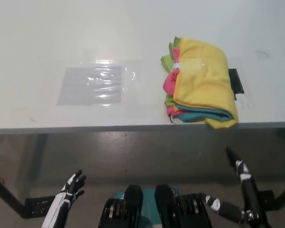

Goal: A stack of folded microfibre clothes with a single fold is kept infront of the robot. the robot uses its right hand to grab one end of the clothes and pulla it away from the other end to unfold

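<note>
A stack of folded microfibre cloths (pixel 202 83) lies on the white table (pixel 133 33) at the right, its near corner hanging over the front edge. The top cloth is yellow; pink, green and teal layers show at the left side and front. My black right hand (pixel 238 168) hangs below the table's front edge, under the stack's near right corner, open and holding nothing. My left hand (pixel 71 186) rests low at the lower left, well below the table, fingers spread and empty.
A clear plastic sheet (pixel 92 85) lies flat on the table left of the stack. A black patch (pixel 236 80) sits just right of the cloths. The table's front edge (pixel 109 127) runs across the middle, with grey floor below.
</note>
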Controlling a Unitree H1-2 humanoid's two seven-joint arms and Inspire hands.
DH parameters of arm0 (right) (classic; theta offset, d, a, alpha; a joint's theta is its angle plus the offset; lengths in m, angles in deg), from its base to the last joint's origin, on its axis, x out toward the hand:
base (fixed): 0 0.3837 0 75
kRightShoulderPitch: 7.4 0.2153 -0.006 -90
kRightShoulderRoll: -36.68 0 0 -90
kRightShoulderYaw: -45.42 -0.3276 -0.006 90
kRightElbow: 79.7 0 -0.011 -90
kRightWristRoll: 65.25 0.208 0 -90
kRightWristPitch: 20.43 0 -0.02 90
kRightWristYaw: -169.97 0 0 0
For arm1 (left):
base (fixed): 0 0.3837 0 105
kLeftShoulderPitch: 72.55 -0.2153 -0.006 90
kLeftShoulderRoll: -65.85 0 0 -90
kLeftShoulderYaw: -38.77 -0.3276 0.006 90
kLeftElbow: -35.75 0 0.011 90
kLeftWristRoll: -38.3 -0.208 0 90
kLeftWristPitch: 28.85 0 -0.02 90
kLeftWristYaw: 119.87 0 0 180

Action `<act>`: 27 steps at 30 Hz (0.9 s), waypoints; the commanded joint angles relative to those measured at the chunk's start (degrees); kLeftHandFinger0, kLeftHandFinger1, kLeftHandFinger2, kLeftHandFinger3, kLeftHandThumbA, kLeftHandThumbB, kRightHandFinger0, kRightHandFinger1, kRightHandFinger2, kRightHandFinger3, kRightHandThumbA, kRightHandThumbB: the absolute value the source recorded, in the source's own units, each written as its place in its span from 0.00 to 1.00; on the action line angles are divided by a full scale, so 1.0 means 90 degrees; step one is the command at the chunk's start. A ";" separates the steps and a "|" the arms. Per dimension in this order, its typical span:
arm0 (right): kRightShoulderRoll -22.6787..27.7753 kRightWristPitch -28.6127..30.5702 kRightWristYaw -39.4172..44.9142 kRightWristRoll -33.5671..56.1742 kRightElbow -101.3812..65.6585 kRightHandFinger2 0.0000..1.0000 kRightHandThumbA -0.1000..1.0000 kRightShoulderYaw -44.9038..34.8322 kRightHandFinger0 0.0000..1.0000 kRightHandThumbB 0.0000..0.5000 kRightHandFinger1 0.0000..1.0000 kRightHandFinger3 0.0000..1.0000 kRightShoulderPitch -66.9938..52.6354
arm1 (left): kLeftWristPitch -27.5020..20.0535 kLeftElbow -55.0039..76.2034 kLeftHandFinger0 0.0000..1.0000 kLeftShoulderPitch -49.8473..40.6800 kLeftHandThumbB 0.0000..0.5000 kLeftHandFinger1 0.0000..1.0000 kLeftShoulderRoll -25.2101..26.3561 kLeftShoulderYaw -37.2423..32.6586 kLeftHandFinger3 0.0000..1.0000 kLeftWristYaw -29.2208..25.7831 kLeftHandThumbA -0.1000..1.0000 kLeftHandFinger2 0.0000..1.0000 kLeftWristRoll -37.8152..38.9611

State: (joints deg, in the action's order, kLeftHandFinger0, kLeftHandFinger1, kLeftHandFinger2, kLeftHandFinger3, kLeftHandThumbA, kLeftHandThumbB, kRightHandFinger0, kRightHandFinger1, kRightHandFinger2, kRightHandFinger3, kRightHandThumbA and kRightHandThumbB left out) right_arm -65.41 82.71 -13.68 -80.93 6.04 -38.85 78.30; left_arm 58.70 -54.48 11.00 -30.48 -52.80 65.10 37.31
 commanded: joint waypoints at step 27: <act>0.0081 -0.3442 0.0139 -0.1980 0.2191 1.00 1.00 0.0000 1.00 0.45 1.00 1.00 0.6072 | -0.0065 0.0349 1.00 -0.0013 0.34 1.00 0.0094 0.0044 1.00 0.0153 1.00 1.00 0.0022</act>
State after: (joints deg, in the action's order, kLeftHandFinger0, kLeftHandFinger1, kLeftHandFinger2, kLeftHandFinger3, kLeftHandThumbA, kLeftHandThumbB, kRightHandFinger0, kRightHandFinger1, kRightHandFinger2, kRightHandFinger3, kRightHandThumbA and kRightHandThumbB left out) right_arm -64.21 54.43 -10.73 -98.07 19.64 -39.64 126.85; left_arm 58.72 -53.68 10.88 -30.40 -52.76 66.02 37.25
